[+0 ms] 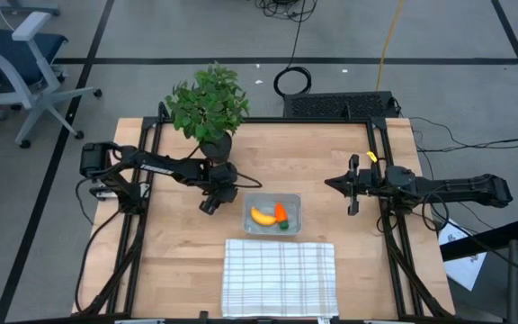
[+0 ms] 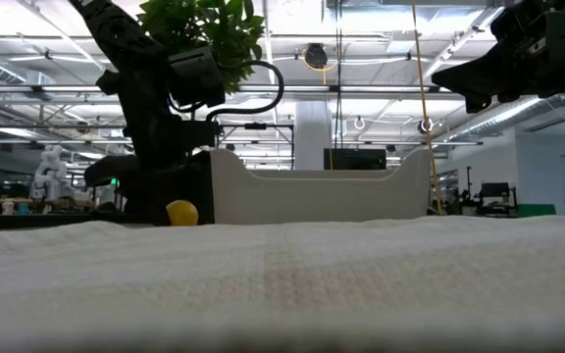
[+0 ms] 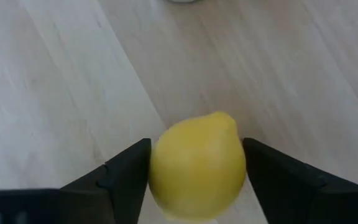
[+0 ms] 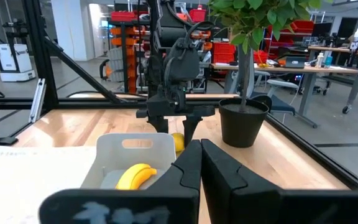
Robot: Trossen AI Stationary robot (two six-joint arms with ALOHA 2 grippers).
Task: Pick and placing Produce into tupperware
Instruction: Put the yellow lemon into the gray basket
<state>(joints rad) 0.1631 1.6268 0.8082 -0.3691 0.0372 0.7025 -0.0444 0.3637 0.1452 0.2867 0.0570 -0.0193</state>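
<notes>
My left gripper [image 1: 209, 206] stands just left of the clear tupperware [image 1: 272, 197] and is shut on the small yellow lemon [image 3: 197, 165], which also shows low down in the low view [image 2: 181, 213]. The yellow banana [image 1: 262, 215] and the orange carrot [image 1: 281, 213] lie inside the tupperware, which rests on the wooden table. My right gripper [image 1: 329, 184] hovers shut to the right of the tupperware, above the table, touching nothing. My left gripper pinches the lemon by its two opposite sides [image 3: 157, 171] between the two fingers [image 3: 126, 174]. The fingers come from above, pointing down [image 4: 166, 124]. The lemon sits close to the table; whether it rests on it or is lifted clear, I cannot tell.
A potted green plant [image 1: 207, 103] stands at the far side, right behind my left arm. A white checked cloth [image 1: 279, 277] lies at the near edge, just in front of the tupperware. Bare wood shows left and right of the cloth.
</notes>
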